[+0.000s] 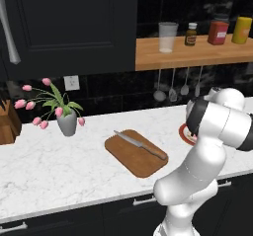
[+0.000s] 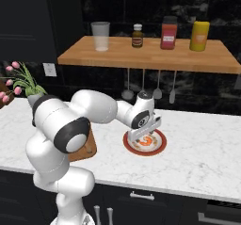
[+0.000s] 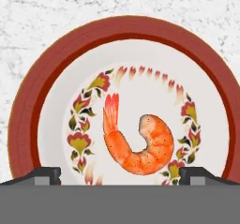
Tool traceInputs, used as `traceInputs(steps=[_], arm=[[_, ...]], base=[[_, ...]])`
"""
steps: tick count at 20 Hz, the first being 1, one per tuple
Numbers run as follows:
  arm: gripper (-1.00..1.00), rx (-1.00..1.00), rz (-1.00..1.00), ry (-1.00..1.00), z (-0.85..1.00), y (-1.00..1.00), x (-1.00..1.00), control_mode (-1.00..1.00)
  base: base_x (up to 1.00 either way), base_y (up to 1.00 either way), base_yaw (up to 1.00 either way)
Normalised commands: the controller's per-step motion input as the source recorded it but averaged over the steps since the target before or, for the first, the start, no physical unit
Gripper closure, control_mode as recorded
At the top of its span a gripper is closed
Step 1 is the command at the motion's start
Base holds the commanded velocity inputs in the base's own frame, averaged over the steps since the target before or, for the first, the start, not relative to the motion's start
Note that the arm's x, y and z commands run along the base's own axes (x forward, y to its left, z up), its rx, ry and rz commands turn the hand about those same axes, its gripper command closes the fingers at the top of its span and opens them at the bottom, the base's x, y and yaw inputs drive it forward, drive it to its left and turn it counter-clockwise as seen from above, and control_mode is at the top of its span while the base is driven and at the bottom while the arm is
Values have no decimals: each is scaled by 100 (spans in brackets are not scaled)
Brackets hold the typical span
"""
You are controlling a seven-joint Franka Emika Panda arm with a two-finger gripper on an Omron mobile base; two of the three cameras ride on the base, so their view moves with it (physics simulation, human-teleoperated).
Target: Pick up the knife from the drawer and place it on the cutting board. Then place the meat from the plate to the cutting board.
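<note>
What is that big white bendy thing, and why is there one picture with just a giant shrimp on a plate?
The white bendy thing is a robot arm. Two pictures come from cameras behind it, one on each side. The third comes from a camera on its hand, looking straight down, so the shrimp looks huge. The hand, called a gripper, hovers over the plate with its two fingers wide open, holding nothing. On the white counter a knife already lies on the wooden cutting board, beside a vase of pink tulips. Jars stand on the shelf above.
</note>
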Motion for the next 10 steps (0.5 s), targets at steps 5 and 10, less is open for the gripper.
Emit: traceInputs(steps=[5, 10], arm=[[-100, -10, -7, 0, -2, 8, 9, -100], [-100, -10, -9, 0, 0, 18, 1, -100]], base=[[0, 0, 0], [0, 0, 0]])
